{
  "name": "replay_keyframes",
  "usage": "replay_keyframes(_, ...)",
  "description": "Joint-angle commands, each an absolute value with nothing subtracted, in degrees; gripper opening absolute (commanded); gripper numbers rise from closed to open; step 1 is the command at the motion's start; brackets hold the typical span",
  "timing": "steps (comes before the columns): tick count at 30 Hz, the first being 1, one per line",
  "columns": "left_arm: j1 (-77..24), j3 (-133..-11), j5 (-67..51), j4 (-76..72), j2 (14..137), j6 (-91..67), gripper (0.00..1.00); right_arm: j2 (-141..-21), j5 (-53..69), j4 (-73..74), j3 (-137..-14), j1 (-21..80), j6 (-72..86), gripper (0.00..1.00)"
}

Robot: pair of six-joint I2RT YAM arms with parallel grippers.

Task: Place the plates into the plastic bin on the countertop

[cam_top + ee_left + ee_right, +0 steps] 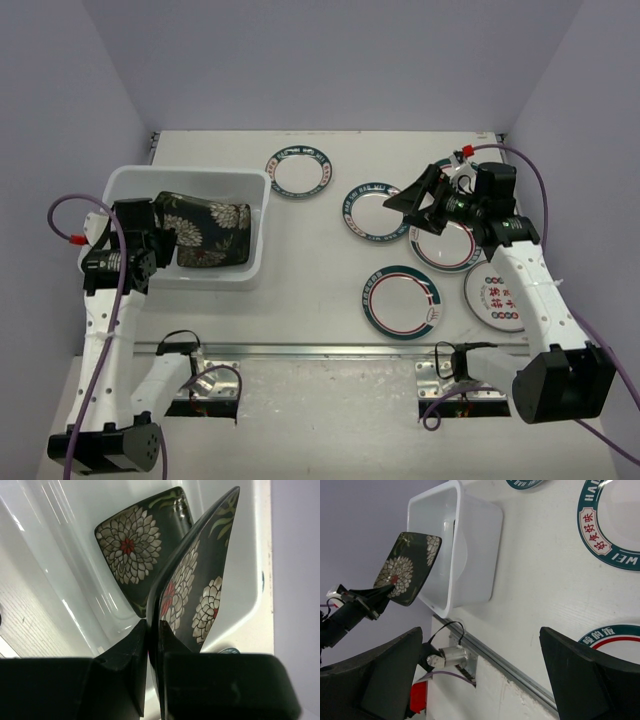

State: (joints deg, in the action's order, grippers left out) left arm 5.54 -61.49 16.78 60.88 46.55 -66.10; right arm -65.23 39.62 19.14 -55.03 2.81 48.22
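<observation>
My left gripper (154,625) is shut on the edge of a square black plate (200,590) with white flowers, holding it tilted over the plastic bin (188,172). The right wrist view shows that plate (407,567) lifted at the bin's (475,540) left end. A second square black plate (132,550) lies inside the bin. Round white plates rest on the countertop (320,250): one (298,172) at the back, one (372,212) mid-table, one (401,301) nearer the front. My right gripper (412,203) hovers open and empty over the right group.
Three more round plates (495,296) (445,245) lie under the right arm. A metal rail (330,350) runs along the near edge, with cables and mounts beside it. Grey walls close in the left, right and back sides.
</observation>
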Motion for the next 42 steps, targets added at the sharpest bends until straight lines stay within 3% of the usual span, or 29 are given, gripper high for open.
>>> replay_keyframes(1,5.2,-59.3,13.6,47.7,47.7,-69.5,0.00,-63.9,40.5,16.5,-55.0,2.8,48.6,0.99)
replay_keyframes(12,6.5,-51.5,11.6,31.6,59.1,-69.9,0.00,-63.4,42.3,16.7,-54.9,2.9,47.6,0.99)
replay_keyframes(15,7.1,-50.2,12.6,29.6,60.0,-69.7,0.06,-63.1,42.5,16.5,-53.7,2.9,47.9,0.99)
replay_keyframes(18,7.5,-48.6,13.6,28.7,60.6,-69.8,0.20,-62.9,42.3,16.2,-52.7,2.9,48.2,0.99)
replay_keyframes(22,8.6,-44.7,14.1,24.6,62.1,-69.0,0.26,-63.3,41.5,15.6,-51.7,2.9,48.3,0.99)
replay_keyframes(26,8.7,-43.9,12.6,24.0,65.0,-69.1,0.24,-63.7,40.7,15.3,-50.3,2.9,48.4,0.99)
replay_keyframes(28,8.7,-43.7,12.9,23.9,65.2,-69.1,0.37,-64.1,40.4,15.4,-50.1,2.9,48.3,0.99)
replay_keyframes(32,8.8,-43.5,13.9,23.9,65.4,-67.8,0.41,-64.7,40.1,15.1,-49.6,2.8,48.4,0.99)
replay_keyframes(33,8.8,-43.7,13.7,23.9,65.9,-67.3,0.54,-65.1,40.1,14.9,-49.6,2.9,48.5,0.99)
replay_keyframes(39,8.8,-44.1,11.8,23.2,69.3,-66.7,0.59,-66.5,39.8,15.7,-50.3,2.9,47.5,0.99)
replay_keyframes(42,8.8,-48.3,9.2,25.5,70.2,-63.9,0.96,-69.0,38.8,19.5,-53.0,3.9,45.0,0.99)
